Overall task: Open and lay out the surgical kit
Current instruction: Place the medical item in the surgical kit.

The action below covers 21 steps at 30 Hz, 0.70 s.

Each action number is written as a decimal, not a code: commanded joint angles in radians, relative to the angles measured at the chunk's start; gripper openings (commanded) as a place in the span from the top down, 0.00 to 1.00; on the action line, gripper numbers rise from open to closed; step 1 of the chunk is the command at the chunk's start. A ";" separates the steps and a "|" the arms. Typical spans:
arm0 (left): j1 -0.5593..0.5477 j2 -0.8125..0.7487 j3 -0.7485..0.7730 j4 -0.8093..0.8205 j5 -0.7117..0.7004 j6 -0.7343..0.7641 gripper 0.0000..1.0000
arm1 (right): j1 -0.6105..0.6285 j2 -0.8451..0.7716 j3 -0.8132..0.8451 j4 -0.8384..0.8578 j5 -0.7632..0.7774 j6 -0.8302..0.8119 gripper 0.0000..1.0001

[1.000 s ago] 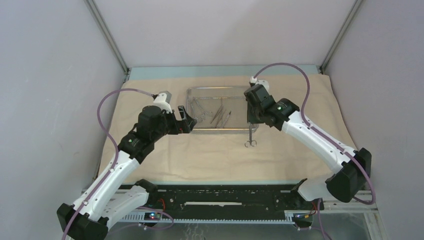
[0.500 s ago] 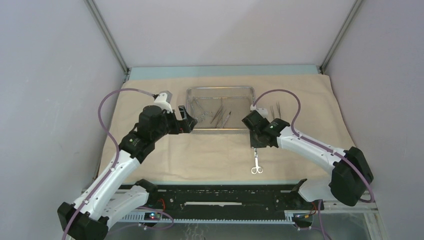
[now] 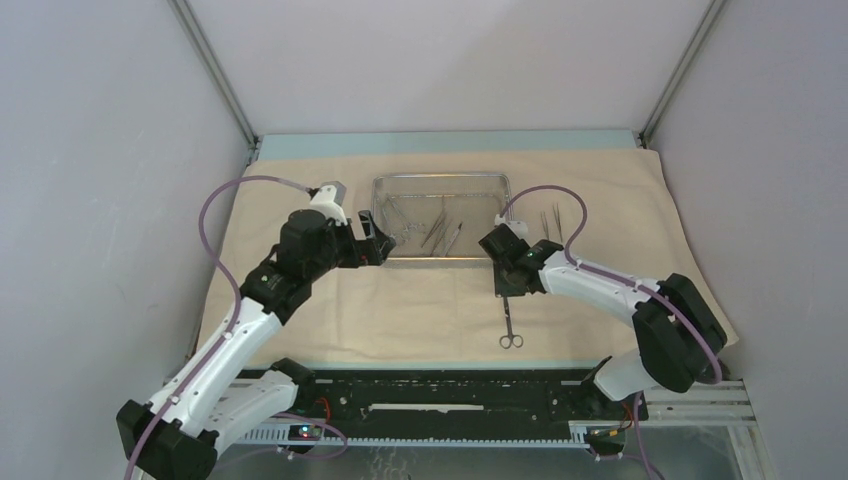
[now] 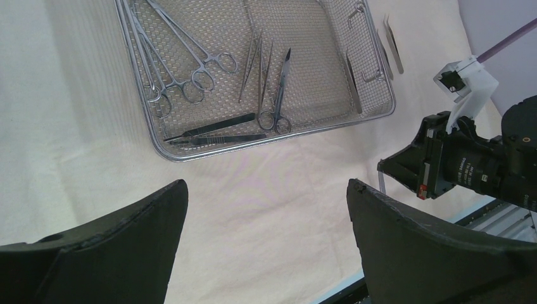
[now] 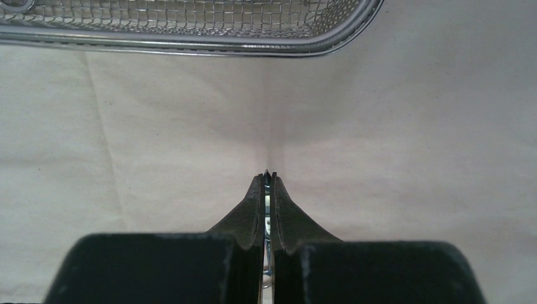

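The beige cloth wrap [image 3: 400, 310] lies spread flat over the tabletop, carrying the rest of the kit. At the left, the left tool [image 3: 385, 240] hovers released, its fingers spread wide and holding nothing, just beside the near-left corner of the steel mesh tray [image 3: 440, 176]. The tray sits on the cloth toward the far middle, with several ring-handled instruments [image 4: 183, 63] lying inside it. Just in front of the tray's near-right corner, the right tool [image 3: 505, 292] points down at the cloth, clenched on the thin tip of a ring-handled clamp [image 3: 510, 325] whose rings point toward the near edge. Farther right, two slim tweezers [image 3: 551, 220] lie side by side on the cloth beside the tray.
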 commanded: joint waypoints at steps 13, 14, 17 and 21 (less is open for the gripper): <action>-0.004 0.022 -0.006 0.032 0.018 -0.011 0.00 | -0.037 0.060 0.001 0.039 0.035 0.011 1.00; -0.004 0.023 -0.004 0.032 0.018 -0.010 0.00 | -0.038 0.063 0.001 0.039 0.036 0.012 1.00; -0.004 0.026 -0.002 0.033 0.019 -0.009 0.00 | -0.042 0.071 0.001 0.034 0.039 0.020 1.00; -0.004 0.031 0.000 0.033 0.020 -0.008 0.00 | -0.044 0.072 0.001 0.026 0.046 0.027 0.99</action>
